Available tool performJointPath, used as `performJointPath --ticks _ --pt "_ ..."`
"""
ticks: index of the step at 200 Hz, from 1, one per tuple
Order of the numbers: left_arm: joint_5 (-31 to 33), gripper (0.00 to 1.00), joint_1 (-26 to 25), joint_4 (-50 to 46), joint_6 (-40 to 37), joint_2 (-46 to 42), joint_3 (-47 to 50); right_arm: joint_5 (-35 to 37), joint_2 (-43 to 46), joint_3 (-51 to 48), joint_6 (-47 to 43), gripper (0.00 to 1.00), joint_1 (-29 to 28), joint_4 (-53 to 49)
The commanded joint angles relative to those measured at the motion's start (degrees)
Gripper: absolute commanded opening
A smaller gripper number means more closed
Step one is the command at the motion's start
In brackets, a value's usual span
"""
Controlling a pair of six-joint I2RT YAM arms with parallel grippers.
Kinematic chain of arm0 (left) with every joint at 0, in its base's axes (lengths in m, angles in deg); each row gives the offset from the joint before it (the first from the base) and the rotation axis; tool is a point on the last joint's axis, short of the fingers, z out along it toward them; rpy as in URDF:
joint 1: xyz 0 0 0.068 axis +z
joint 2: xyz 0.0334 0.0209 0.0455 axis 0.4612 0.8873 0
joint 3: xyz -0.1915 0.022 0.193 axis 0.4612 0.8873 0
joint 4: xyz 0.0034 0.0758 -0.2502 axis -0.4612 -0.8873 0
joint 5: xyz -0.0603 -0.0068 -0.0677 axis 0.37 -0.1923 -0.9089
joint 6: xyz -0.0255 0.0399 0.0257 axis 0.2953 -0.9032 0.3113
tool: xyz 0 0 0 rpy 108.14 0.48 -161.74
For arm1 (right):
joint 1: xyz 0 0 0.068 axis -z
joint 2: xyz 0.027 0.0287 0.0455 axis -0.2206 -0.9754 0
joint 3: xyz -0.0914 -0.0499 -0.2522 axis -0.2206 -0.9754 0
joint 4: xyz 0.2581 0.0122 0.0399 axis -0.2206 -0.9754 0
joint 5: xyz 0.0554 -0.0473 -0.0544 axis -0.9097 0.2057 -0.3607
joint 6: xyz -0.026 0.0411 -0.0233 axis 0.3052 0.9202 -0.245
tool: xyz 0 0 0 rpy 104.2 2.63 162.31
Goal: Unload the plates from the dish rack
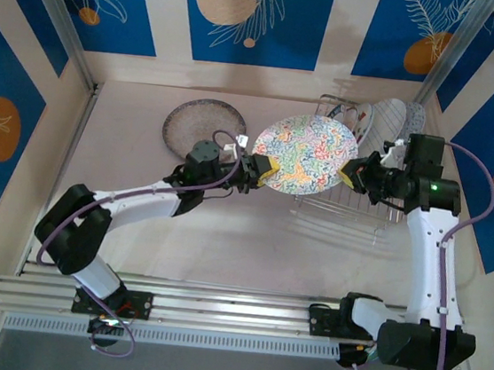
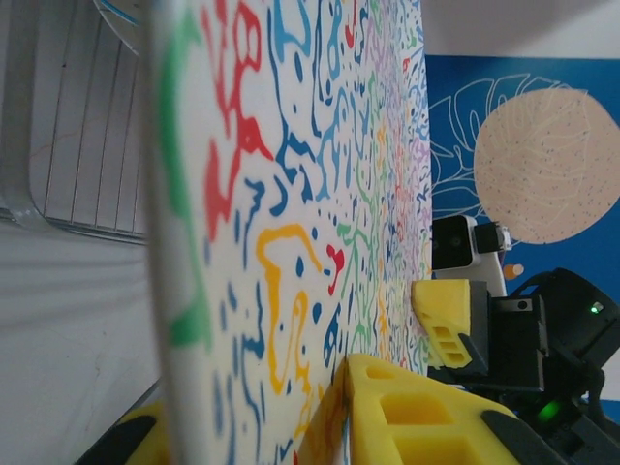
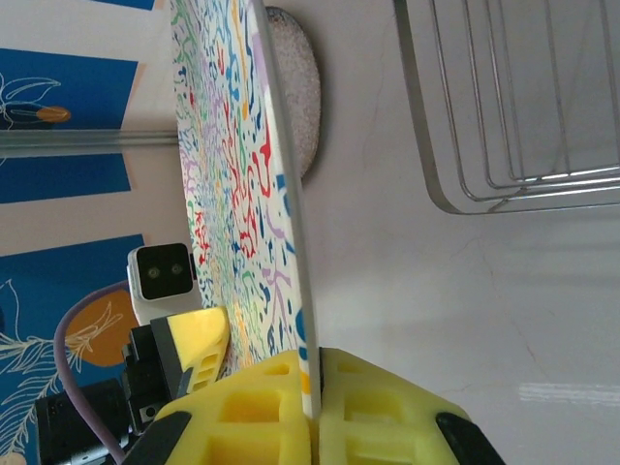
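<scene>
Overhead, round squiggle-patterned plate (image 1: 304, 153), silver wire rack (image 1: 334, 204)

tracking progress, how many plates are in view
7. Grey plate on the table; multicoloured plate held by left end effector and right end effector; five rack plates standing in the rack. More may be hidden.

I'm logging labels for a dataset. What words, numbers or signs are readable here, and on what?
No text here can be read.
colourful plate: squiggles in many colours, no letters.
plate with red rim marks, standing in the dish rack: possibly lettering, too small to read.
</scene>
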Motion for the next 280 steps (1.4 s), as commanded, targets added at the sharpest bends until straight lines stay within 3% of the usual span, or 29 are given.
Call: performJointPath --ticks 1,57,92,123,168,219,280 --pt "0.6 0.19 2.4 1.7 0.1 -2.9 1.4 -3.5 -1.1 0.5 0.8 0.07 -1.5 4.8" --pt "-1.2 0.16 9.5 -0.1 -0.7 -7.3 3.7 0.0 -7.9 4.7 5.2 0.35 -10.3 9.7" --pt "-2.0 0.08 14.3 -0.5 -1.1 -9.6 5.1 1.9 -14.8 11.2 6.5 0.50 -15.7 10.3" --pt "-1.8 0.02 18.1 1.8 0.2 -10.7 6.0 2.6 -21.0 16.4 6.9 0.52 -19.3 10.8" --pt "-0.6 0.01 23.3 4.1 1.7 -11.7 6.9 7.2 -25.0 21.7 6.8 0.55 -21.1 8.3" --pt "-0.8 0.01 30.0 3.5 0.1 -12.0 7.6 12.9 -19.5 20.0 4.3 0.56 -21.4 10.5" --pt "1.3 0.02 34.5 2.6 -5.7 -8.7 9.3 11.9 -6.7 8.3 -0.3 0.61 -22.1 26.0"
